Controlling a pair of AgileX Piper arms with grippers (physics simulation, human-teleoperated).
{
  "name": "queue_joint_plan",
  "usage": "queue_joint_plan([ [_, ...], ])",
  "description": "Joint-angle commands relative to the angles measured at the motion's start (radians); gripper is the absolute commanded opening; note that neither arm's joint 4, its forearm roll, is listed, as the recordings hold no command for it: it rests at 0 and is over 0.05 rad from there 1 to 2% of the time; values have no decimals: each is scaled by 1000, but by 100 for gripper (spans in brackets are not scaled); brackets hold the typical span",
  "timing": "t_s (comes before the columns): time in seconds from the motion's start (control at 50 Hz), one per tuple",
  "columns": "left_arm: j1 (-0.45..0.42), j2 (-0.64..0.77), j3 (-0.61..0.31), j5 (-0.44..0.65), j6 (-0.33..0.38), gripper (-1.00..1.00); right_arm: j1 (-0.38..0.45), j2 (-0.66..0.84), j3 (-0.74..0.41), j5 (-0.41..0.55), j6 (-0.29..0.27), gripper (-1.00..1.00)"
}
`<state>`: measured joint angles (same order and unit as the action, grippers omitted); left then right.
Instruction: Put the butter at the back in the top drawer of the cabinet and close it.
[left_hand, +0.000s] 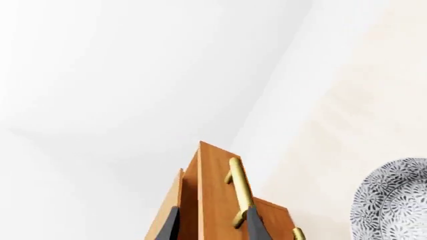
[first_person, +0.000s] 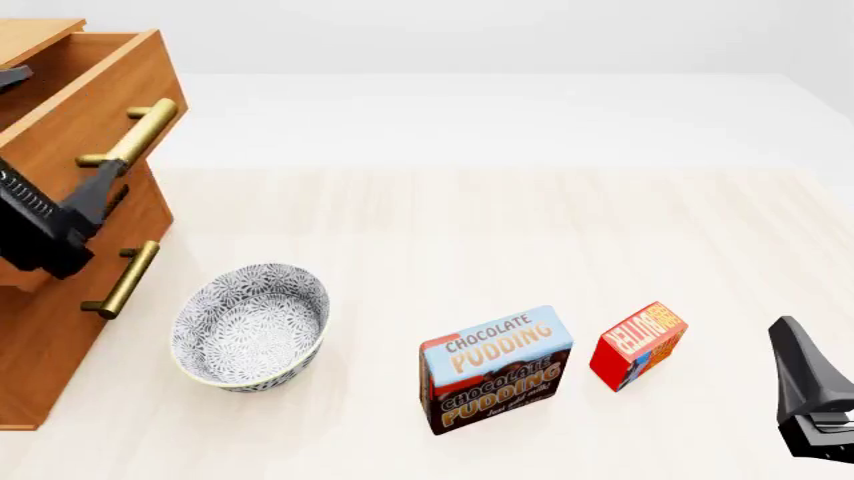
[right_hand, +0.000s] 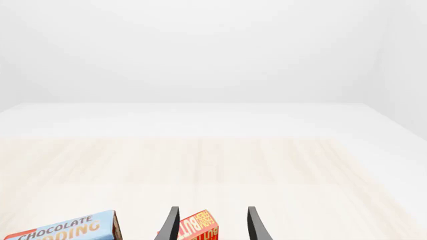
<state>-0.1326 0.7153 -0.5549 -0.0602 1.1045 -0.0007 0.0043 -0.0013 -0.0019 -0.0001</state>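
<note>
The butter (first_person: 638, 345), a small red-orange box, stands on the table at the front right, beside the larger chocolate pudding box (first_person: 497, 368). In the right wrist view the butter (right_hand: 198, 227) shows just beyond and between the open fingers of my right gripper (right_hand: 213, 225). From the front, that gripper (first_person: 801, 372) hangs to the butter's right, apart from it. The cabinet (first_person: 54, 340) stands at far left with its top drawer (first_person: 87, 95) pulled partly out. My left gripper (first_person: 56, 135) straddles the drawer front by its brass handle (left_hand: 240, 187), fingers spread wide.
A patterned blue-white bowl (first_person: 251, 325) sits in front of the cabinet, between it and the pudding box, and also shows in the left wrist view as the bowl (left_hand: 393, 200). Lower drawers carry brass handles (first_person: 123, 280). Light wooden tabletop (first_person: 507, 230) stretches behind the boxes.
</note>
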Motion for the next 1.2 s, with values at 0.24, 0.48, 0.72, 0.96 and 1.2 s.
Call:
queue_joint_plan([
  [0.24, -10, -264, -240, 525, -232, 100, 0, 0, 0, 0, 0, 100],
  [0.48, 6, -170, -379, 657, -378, 100, 0, 0, 0, 0, 0, 100],
  [0.72, 5, -60, -496, 768, -515, 100, 0, 0, 0, 0, 0, 100],
  [0.96, 18, 31, -622, 863, -636, 100, 0, 0, 0, 0, 0, 100],
  [1.2, 67, 54, -636, 916, -673, 100, 0, 0, 0, 0, 0, 100],
])
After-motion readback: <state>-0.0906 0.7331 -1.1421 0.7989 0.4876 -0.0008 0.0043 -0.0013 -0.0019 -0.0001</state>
